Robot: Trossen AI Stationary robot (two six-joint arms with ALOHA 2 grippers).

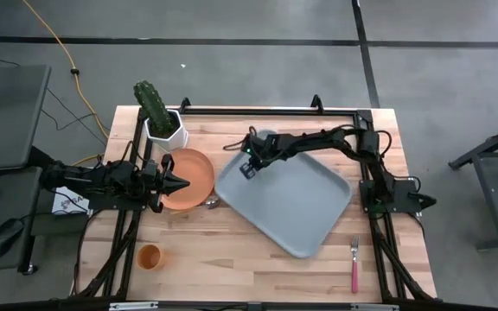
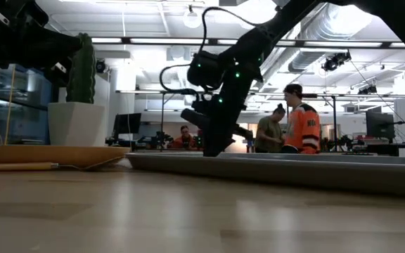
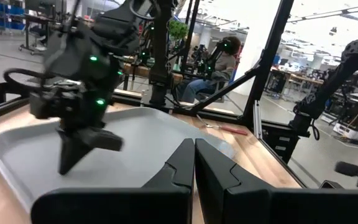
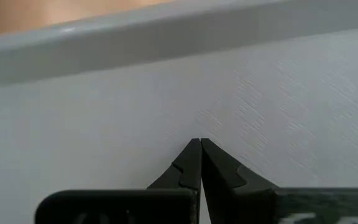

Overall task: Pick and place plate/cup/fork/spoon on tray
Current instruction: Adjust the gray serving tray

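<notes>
The grey-blue tray lies slantwise at the table's middle. My right gripper is shut and points down at the tray's far left corner; it also shows in the low view. The orange plate lies left of the tray. My left gripper is shut and level above the plate, pointing at the tray, clear of the plate in the low view. The spoon lies at the plate's near edge, its bowl showing. The orange cup stands near left. The pink-handled fork lies near right. My right gripper's shut fingertips come from above, pointing down at the tray's floor just inside its raised rim. I cannot tell whether they touch the floor. The tray lies flat on the table.
A cactus in a white faceted pot stands just beyond the plate. A black frame runs along the table's far edge and sides. People are in the room behind. Bare wood lies between cup and fork along the near edge.
</notes>
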